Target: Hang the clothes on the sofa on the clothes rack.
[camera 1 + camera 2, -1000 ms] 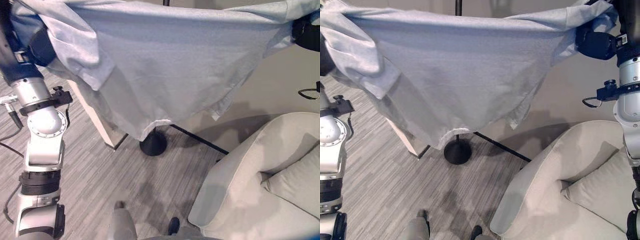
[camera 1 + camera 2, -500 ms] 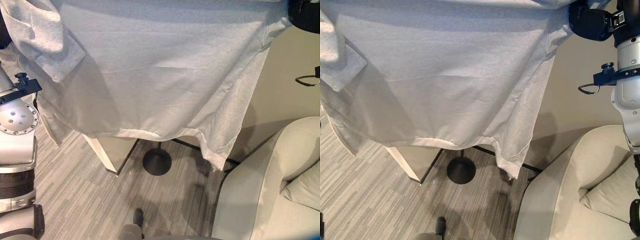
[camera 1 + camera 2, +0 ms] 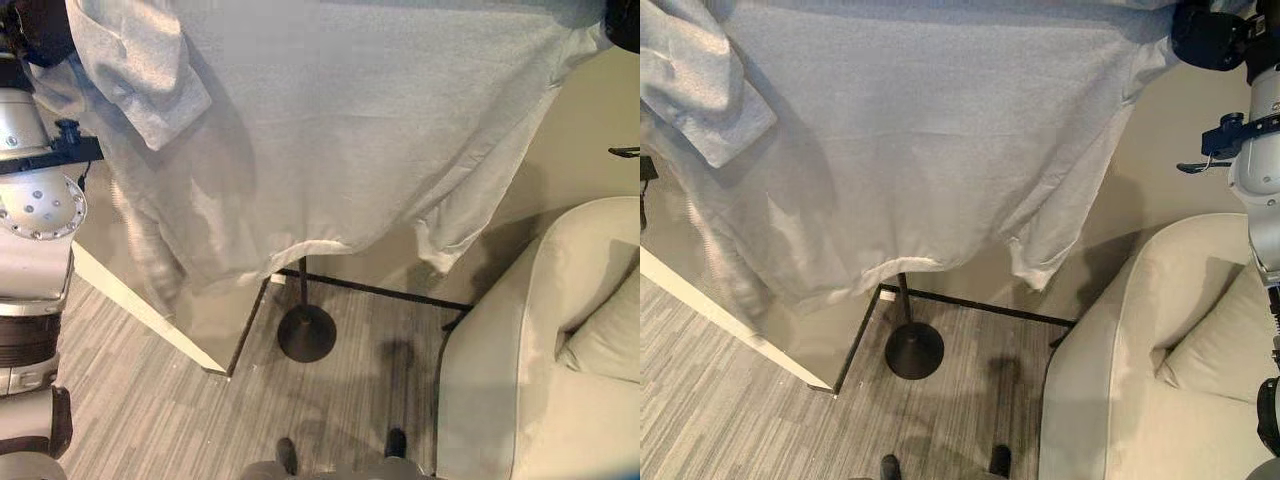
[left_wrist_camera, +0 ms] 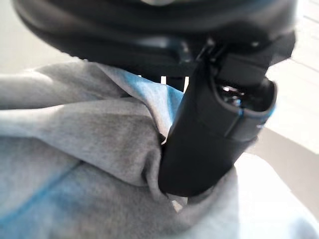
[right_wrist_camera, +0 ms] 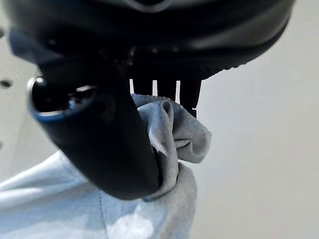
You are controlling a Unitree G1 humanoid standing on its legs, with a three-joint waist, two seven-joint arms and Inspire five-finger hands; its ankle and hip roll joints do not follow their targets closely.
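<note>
A light grey T-shirt (image 3: 340, 130) hangs spread wide between both raised hands, its hem dangling above the floor. My left hand (image 4: 209, 144) pinches one shoulder of the T-shirt (image 4: 89, 164), thumb pressed on the bunched cloth. My right hand (image 5: 104, 144) pinches the other shoulder of the shirt (image 5: 169, 129) and shows at the top right corner (image 3: 1210, 35). Behind the shirt stands the clothes rack, with its black pole (image 3: 302, 285) and round base (image 3: 306, 333) showing below the hem. The beige sofa (image 3: 520, 340) stands at the lower right.
A white panel edge (image 3: 150, 320) runs slanting across the floor at the left. A thin black baseboard runs along the foot of the wall toward the sofa. A cushion (image 3: 605, 340) rests on the sofa. Grey striped carpet (image 3: 140, 410) covers the floor.
The view has shifted over the second. The shirt went from sagging between the hands to hanging higher and flatter, and now its lower left side swings, with the sleeve flopped forward.
</note>
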